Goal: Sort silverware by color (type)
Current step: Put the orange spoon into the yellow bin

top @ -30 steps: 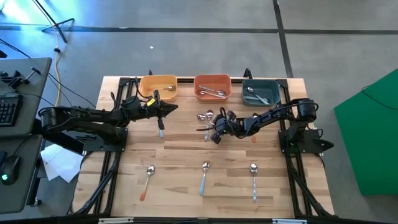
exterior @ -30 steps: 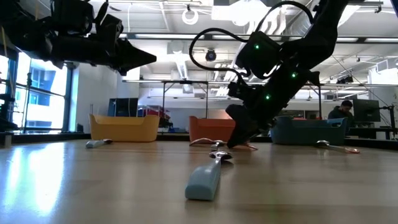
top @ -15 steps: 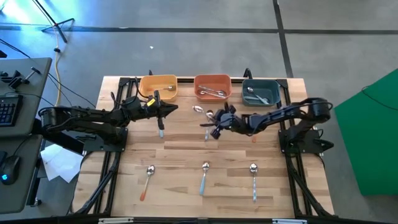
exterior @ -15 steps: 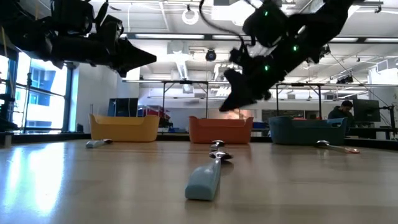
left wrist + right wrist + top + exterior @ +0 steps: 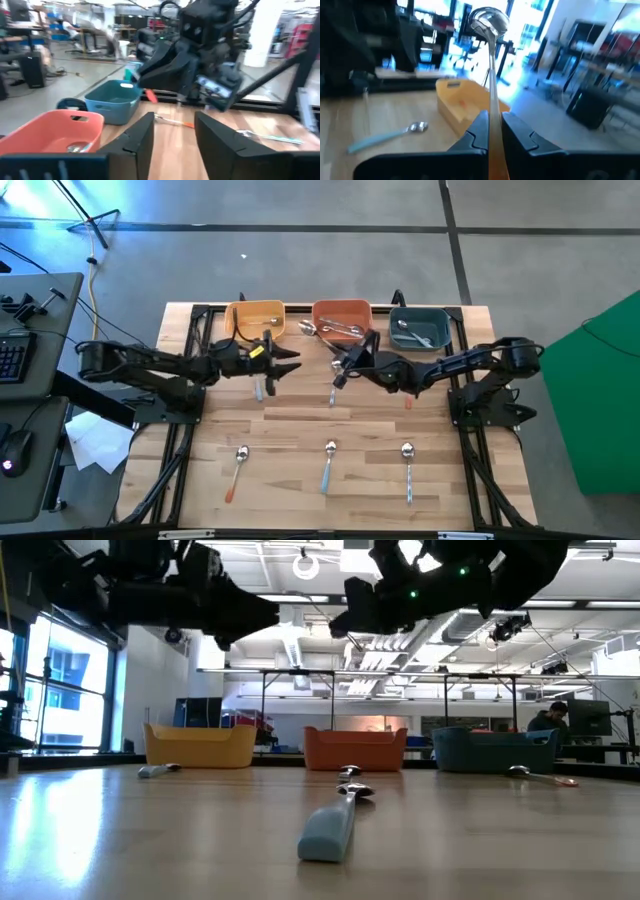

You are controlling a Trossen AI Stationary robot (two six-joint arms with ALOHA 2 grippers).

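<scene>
When we look down from above, the right gripper [image 5: 341,363] is lifted beside the orange bin [image 5: 342,319], clamped on a spoon [image 5: 312,328] whose bowl points past that bin's left corner. Our left gripper [image 5: 287,360] hovers over the table [image 5: 300,420] in front of the yellow bin [image 5: 253,320], above a blue-handled spoon [image 5: 259,388]. Three more spoons lie in a row near the front edge, and others sit in the orange and teal bins.

At table height, both arms hang high, and a blue handle [image 5: 328,828] lies closest.

From the left wrist, we see the fingers [image 5: 137,137] spread, nothing between.

From the right wrist, the fingers [image 5: 478,131] pinch the orange handle of the spoon [image 5: 490,22].
</scene>
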